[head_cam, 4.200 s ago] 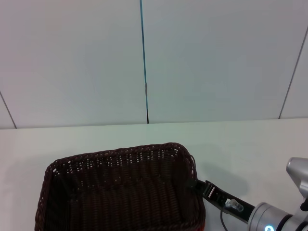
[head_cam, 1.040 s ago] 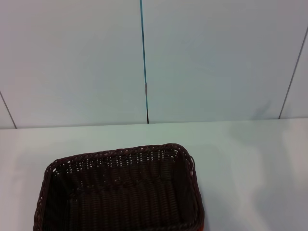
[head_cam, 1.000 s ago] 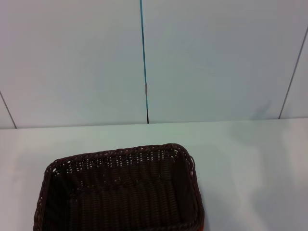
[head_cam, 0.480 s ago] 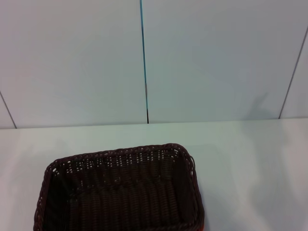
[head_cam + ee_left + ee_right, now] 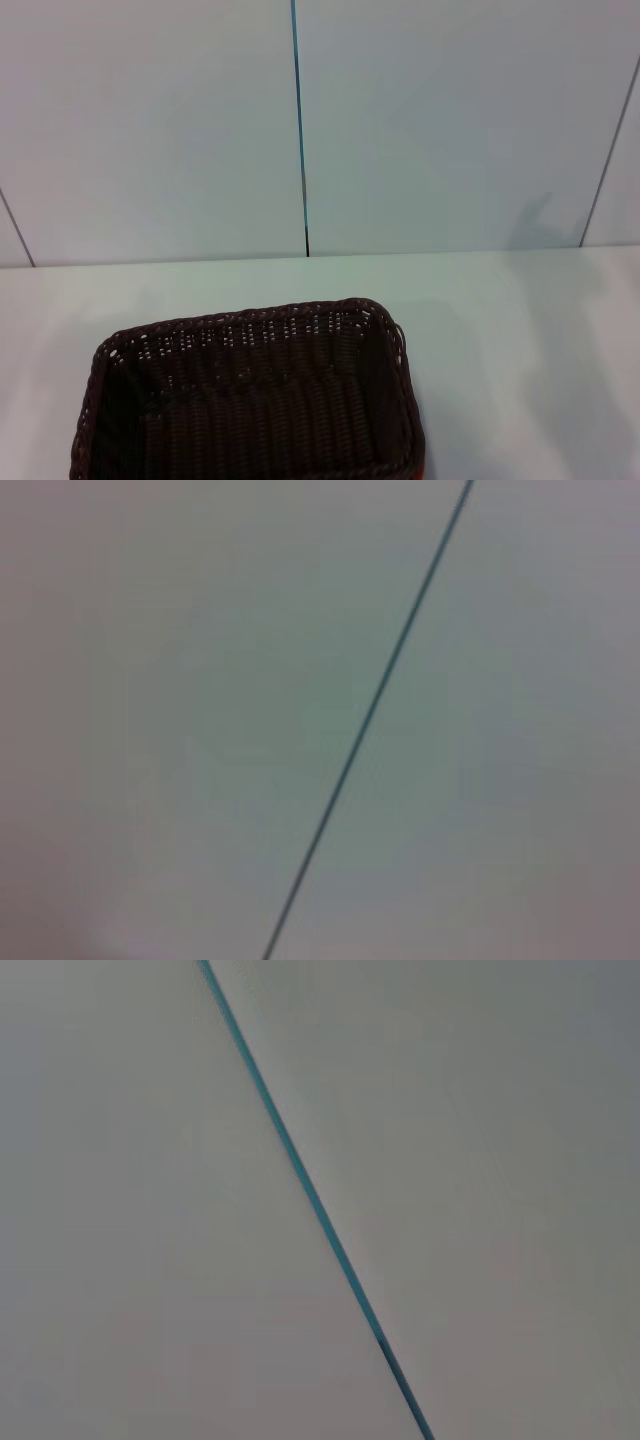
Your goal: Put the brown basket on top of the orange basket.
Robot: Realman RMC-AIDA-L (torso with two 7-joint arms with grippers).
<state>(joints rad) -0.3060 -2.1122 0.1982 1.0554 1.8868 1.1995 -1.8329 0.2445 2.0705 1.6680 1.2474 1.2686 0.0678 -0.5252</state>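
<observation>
Grippers are nowhere to be seen from the head camera, so how their jaws stand cannot be told; neither arm reaches into the scene, and both wrist cameras look only at pale wall panels [image 5: 200,720] crossed by a thin dark seam [image 5: 370,715], the same kind of seam [image 5: 300,1185] running slantwise through the right wrist view. Out on the white table [image 5: 520,340], the brown basket [image 5: 250,395] sits low and toward the robot's left of centre, its braided rim complete around the far and right sides, the open weave letting light through along the far wall. Its near end runs off the bottom edge of the head view. A small loop handle [image 5: 400,335] juts from its right side. Under its near right corner a sliver of the orange basket [image 5: 424,471] peeks out, directly beneath the brown one's rim, so the brown basket rests on top of it. Behind the table rise the wall panels [image 5: 450,120], split by a vertical blue-dark seam [image 5: 298,120].
</observation>
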